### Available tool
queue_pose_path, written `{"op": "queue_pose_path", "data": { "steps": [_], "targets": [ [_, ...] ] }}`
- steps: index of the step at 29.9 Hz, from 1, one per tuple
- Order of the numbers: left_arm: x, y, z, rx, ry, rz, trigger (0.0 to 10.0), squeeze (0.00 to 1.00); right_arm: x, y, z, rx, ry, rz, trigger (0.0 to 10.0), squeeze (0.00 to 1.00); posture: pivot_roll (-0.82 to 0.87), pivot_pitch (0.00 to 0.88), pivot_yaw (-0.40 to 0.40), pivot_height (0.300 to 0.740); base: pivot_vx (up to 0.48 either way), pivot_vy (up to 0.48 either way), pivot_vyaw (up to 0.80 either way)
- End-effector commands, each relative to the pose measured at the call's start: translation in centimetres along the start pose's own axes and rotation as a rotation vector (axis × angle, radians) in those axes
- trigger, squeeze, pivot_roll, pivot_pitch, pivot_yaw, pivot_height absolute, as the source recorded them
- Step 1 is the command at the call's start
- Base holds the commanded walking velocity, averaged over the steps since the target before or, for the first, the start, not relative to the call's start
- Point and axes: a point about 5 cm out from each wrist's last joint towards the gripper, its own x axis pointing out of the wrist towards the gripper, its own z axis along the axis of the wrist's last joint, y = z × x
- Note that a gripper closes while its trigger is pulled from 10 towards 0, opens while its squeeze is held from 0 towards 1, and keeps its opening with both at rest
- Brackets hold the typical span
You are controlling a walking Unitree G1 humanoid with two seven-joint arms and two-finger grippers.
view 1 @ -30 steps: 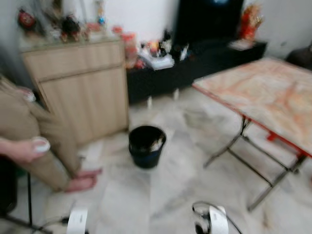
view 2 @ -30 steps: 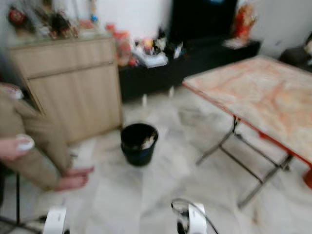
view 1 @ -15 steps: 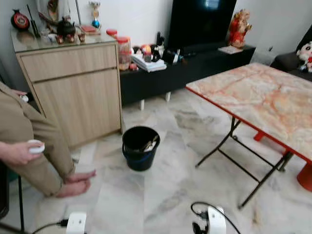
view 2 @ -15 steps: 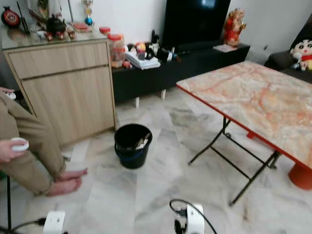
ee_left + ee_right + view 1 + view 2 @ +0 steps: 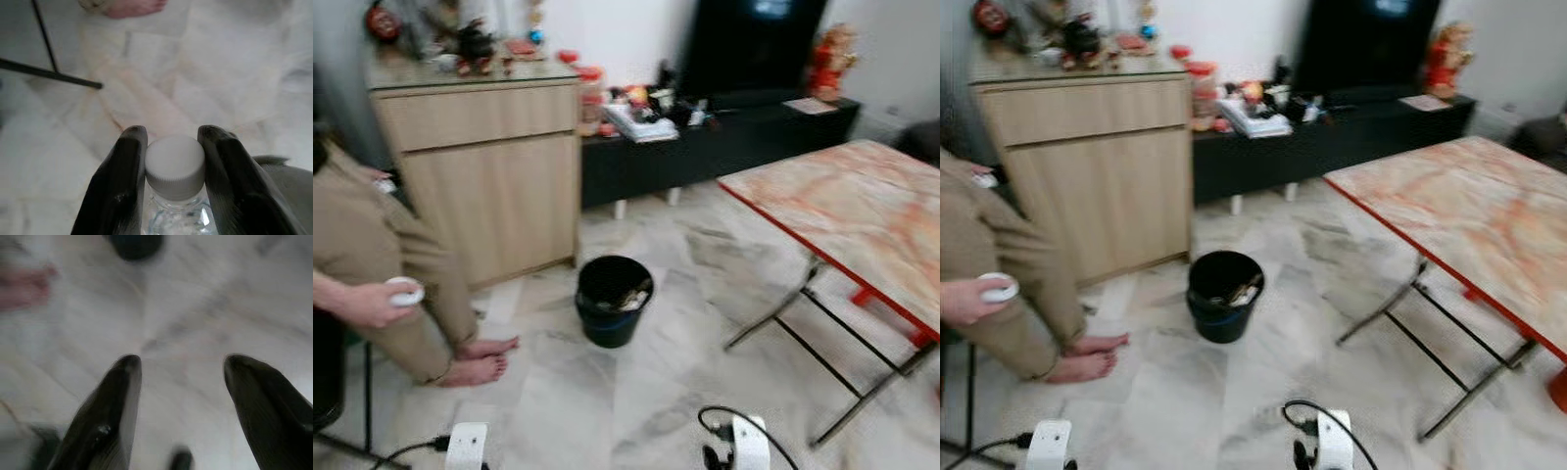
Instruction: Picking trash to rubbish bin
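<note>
A black rubbish bin with some trash inside stands on the marble floor ahead of me. In the left wrist view my left gripper is shut on a clear plastic bottle with a white cap, held just below the cap. My right gripper is open over the bare floor, nothing between its fingers, and the bin lies far beyond it. Both white wrists show at the bottom of the eye views.
A seated person at the left holds a small white object, bare feet on the floor near the bin. A wooden cabinet stands behind the bin. A folding table with a marbled top is at the right.
The whole picture has shifted right and blurred, so the camera has turned slightly left. The bin now sits nearer the middle of the view.
</note>
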Motion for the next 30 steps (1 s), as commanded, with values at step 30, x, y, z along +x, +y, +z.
{"op": "queue_pose_path", "data": {
  "steps": [30],
  "targets": [
    [0.15,-0.99,0.94,-0.011,-0.03,-0.019,10.0,0.0,-0.43,-1.61,-0.74,0.025,0.027,-0.044,10.0,0.0,0.14,0.0,-0.087,0.74,0.312,0.0,0.0]
  ]
}}
